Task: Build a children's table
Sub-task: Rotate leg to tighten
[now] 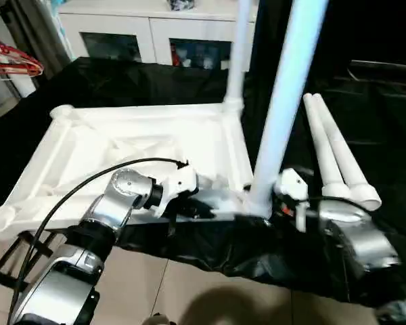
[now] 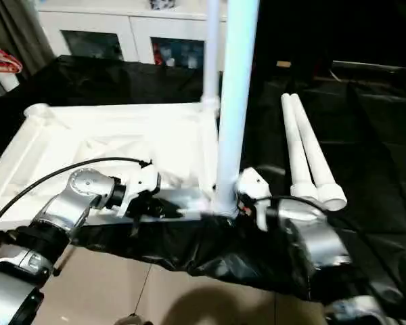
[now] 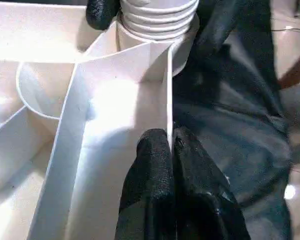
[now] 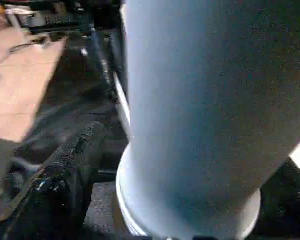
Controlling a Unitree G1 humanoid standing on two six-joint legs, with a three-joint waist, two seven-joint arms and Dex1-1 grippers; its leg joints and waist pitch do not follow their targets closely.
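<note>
Left eye view: the table top [image 1: 149,145] lies upside down, ribbed underside up, on a bench [image 1: 365,122] draped in black cloth. Two legs stand upright in its corner sockets, the far leg [image 1: 238,54] and the near leg [image 1: 284,108]. Two loose legs [image 1: 338,152] lie side by side on the cloth to the right. The left pincer [image 3: 171,145] is closed on the top's thin edge wall near the near socket. The right pincer [image 4: 140,165] stands open around the near leg's base, one finger [image 4: 65,170] just beside it.
</note>
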